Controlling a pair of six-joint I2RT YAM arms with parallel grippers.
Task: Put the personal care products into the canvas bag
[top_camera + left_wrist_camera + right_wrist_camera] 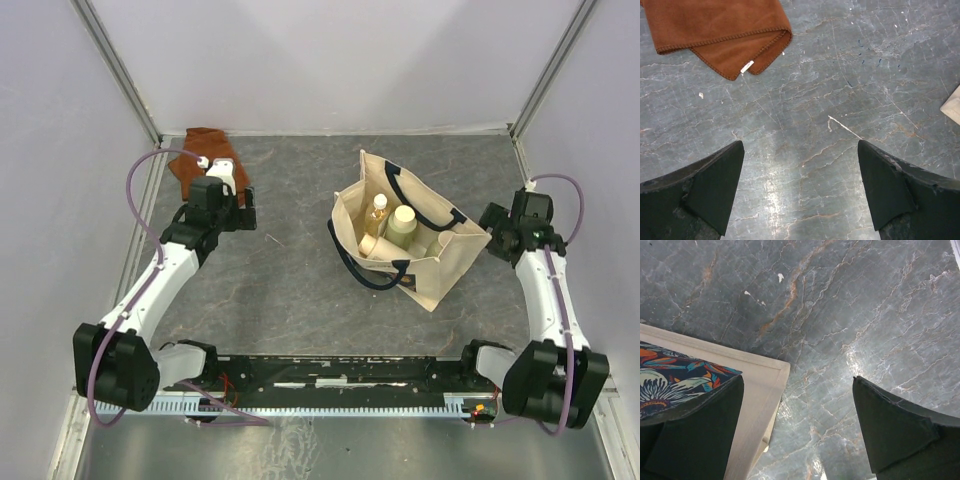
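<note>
I can read no words, numbers or brand names in any view. A small white tag (746, 66) sits on the hem of the rust-brown folded cloth (715, 30), well left of the cream canvas bag with navy handles (452, 258); its print is too small to read. The navy printed panel (670, 372) on the bag's side shows coloured flowers. The small bottles (403, 226) inside the bag are too distant to read.

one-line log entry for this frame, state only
left gripper: open, empty | right gripper: open, empty, beside canvas bag | amber bottle, pale green bottle: inside bag | rust-brown cloth: far left, outside bag
</note>
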